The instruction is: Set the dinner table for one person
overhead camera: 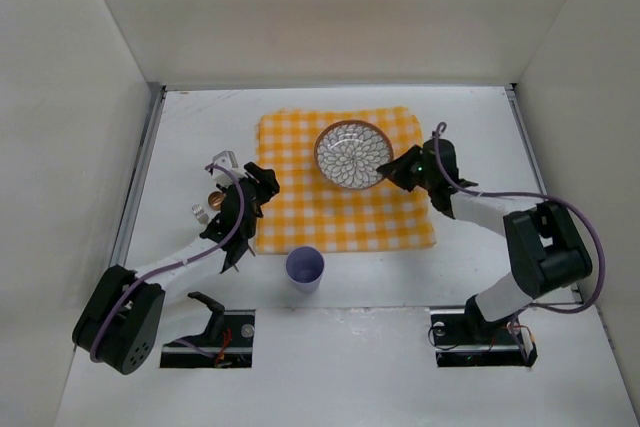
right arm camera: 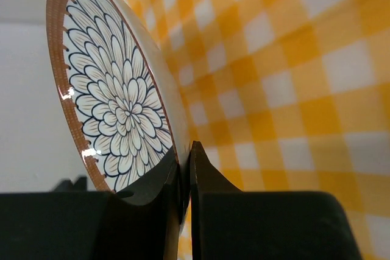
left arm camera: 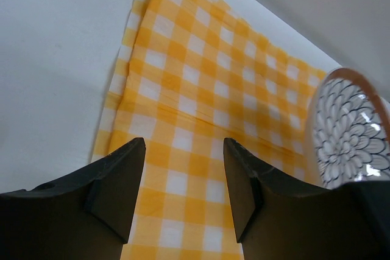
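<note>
— So, the right gripper [overhead camera: 398, 169]?
— Pinching the plate [overhead camera: 353, 154] by its rim, over the checked cloth [overhead camera: 300, 217]; the left gripper [overhead camera: 262, 183] hangs spread and empty above that cloth. The white counter [overhead camera: 400, 292] lies under everything.

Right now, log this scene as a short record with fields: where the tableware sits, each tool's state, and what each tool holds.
dinner table: white, carries everything below
checked cloth: yellow and white, spread flat on the far middle of the table
plate: flower pattern, brown rim, over the cloth's far middle part
cup: purple, upright, on the table just beyond the cloth's near edge
left tool: open, empty, over the cloth's left side
right tool: shut on the plate's rim
</note>
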### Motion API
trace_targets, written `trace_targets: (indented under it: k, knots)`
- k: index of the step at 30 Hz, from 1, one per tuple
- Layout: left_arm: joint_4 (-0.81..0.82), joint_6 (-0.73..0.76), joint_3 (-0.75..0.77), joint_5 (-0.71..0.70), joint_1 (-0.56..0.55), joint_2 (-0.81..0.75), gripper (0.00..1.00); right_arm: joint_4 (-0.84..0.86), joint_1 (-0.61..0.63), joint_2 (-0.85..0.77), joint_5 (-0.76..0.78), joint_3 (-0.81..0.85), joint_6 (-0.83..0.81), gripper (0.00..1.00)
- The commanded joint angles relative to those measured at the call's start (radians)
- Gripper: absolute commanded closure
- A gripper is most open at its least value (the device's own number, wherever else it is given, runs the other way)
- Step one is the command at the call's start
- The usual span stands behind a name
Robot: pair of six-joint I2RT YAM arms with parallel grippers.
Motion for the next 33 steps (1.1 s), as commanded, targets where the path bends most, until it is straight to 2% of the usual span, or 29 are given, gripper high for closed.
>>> trace_targets:
  k: [1, 4, 11, 19, 21, 25, 29, 33]
  knots:
    - [0.047, 0.017, -0.01, -0.023, 0.007, -0.027, 0.48, 0.149, 0.047, -0.002, -0.031, 0.05, 0.009, 0.94]
    - [0.044, 0.017, -0.007, -0.023, 0.01, -0.022, 0.49, 0.149, 0.101, 0.056, -0.038, 0.068, 0.003, 0.93]
    - [0.042, 0.02, -0.015, -0.032, 0.012, -0.041, 0.49, 0.134, 0.128, 0.128, -0.057, 0.077, 0.002, 0.93]
    - [0.044, 0.024, -0.007, -0.034, 0.003, -0.024, 0.49, 0.081, 0.131, 0.108, -0.038, 0.067, -0.026, 0.89]
    - [0.047, 0.024, -0.006, -0.034, 0.003, -0.024, 0.49, 0.063, 0.133, 0.11, -0.025, 0.061, -0.025, 0.82]
    - [0.042, 0.018, -0.009, -0.028, 0.01, -0.025, 0.49, 0.029, 0.139, 0.116, 0.012, 0.041, -0.038, 0.57]
    - [0.042, 0.026, -0.01, -0.039, 0.012, -0.039, 0.49, -0.038, 0.139, 0.018, 0.095, -0.002, -0.086, 0.47]
    - [0.041, 0.026, -0.009, -0.039, 0.001, -0.041, 0.49, -0.193, 0.142, -0.126, 0.216, -0.021, -0.202, 0.44]
